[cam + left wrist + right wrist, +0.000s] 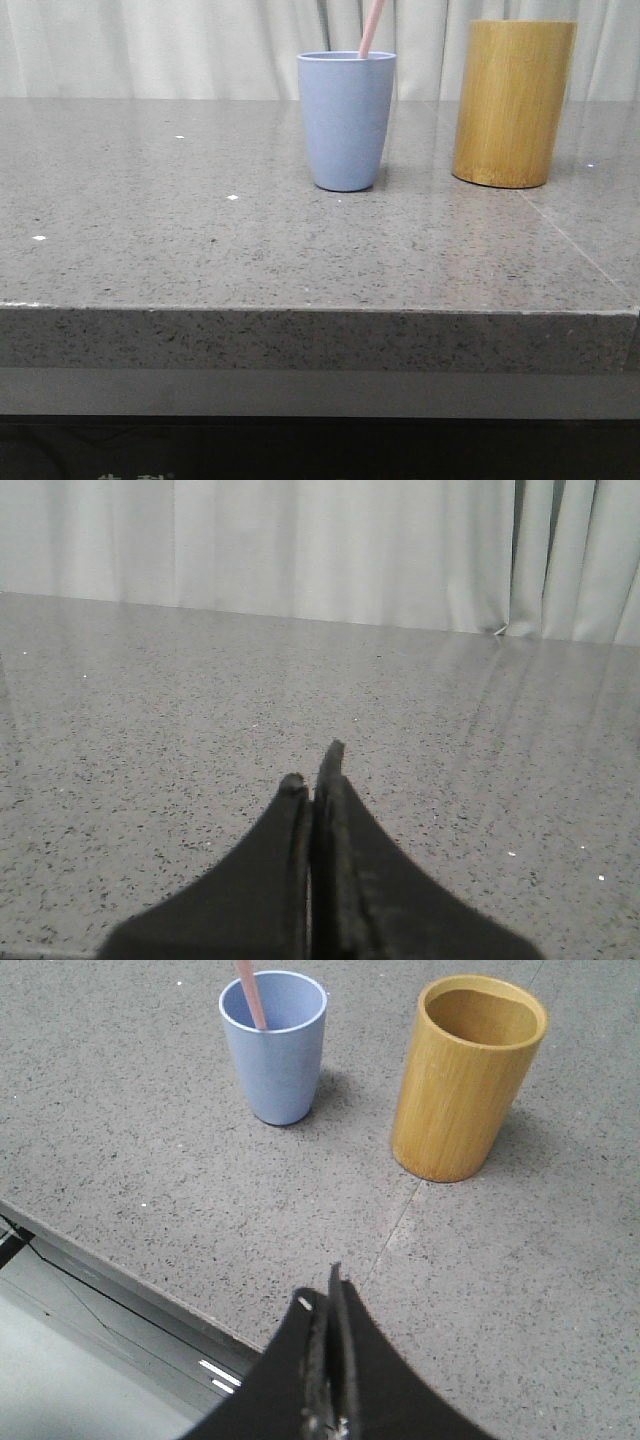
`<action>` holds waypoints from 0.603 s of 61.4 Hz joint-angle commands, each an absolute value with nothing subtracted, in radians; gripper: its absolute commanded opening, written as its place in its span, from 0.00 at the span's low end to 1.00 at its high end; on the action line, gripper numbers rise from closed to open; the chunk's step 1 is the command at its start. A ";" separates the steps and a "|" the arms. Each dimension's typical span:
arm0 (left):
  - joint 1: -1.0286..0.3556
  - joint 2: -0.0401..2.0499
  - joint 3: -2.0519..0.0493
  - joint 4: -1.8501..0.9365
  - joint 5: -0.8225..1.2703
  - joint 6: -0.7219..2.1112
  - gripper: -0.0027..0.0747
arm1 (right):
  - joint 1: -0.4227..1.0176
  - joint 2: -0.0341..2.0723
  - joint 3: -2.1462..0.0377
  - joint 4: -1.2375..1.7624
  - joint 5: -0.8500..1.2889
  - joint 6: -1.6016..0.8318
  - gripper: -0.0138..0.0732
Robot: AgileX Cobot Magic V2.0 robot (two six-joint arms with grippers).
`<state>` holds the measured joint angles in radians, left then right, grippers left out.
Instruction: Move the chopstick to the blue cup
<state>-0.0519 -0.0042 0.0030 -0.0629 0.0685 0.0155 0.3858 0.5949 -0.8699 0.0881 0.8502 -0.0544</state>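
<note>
Standing in the blue cup [346, 120], the chopstick [371, 28] leans toward the cup's right rim, its upper length rising out past the top of the front view. The right wrist view shows the same stick [250, 995] resting against the inner wall of the cup [274, 1045], with the taller wooden cylinder [466, 1075] to the cup's right, near but not touching, its interior apparently empty. Both stand on the grey speckled table [200, 240].

The left gripper [315, 770] hangs over bare tabletop with its fingers pressed together and nothing between them. The right gripper [328, 1305] is likewise closed on nothing, hovering over the table's near edge, well apart from both containers.

Judged from its build, the chopstick is light, stiff and smooth; it would likely slip or pivot in a loose pinch. Should it need regrasping, the exposed shaft above the rim is the sensible place to take hold, with the fingers across its width. The cup, a light plastic tumbler narrowing to its base, could tip if the stick were levered sideways. As things lie, the transfer appears complete.
</note>
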 commanded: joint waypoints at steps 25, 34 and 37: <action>-0.053 -0.026 0.016 -0.066 -0.013 0.008 0.01 | 0.078 0.252 -0.445 0.078 0.343 -0.057 0.08; -0.053 -0.026 0.016 -0.066 -0.013 0.008 0.01 | 0.049 0.107 -0.229 0.078 0.163 -0.057 0.08; -0.053 -0.026 0.016 -0.066 -0.013 0.008 0.01 | 0.044 0.071 -0.164 0.078 0.102 -0.057 0.08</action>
